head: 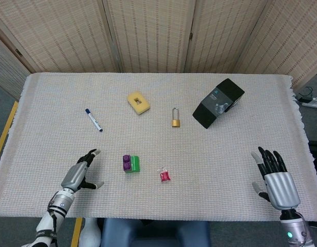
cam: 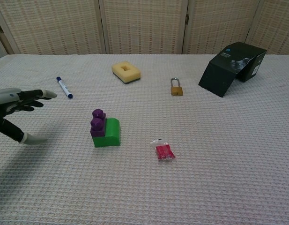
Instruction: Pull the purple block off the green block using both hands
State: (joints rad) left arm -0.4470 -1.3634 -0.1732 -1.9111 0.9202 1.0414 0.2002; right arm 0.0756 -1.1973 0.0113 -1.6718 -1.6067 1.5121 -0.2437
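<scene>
Head view shows a red packet (head: 164, 176) just right of the purple block (head: 126, 162) on the green block (head: 135, 164), marker (head: 93, 120) far-left, and both hands' fingers (head: 89, 156) released.

The head view looks steeply down from above the near edge, taking in the whole woven beige tablecloth (head: 199, 170). The chest view sits lower and closer, facing the folding wicker screens (cam: 144, 26). Both share the table's middle.
</scene>
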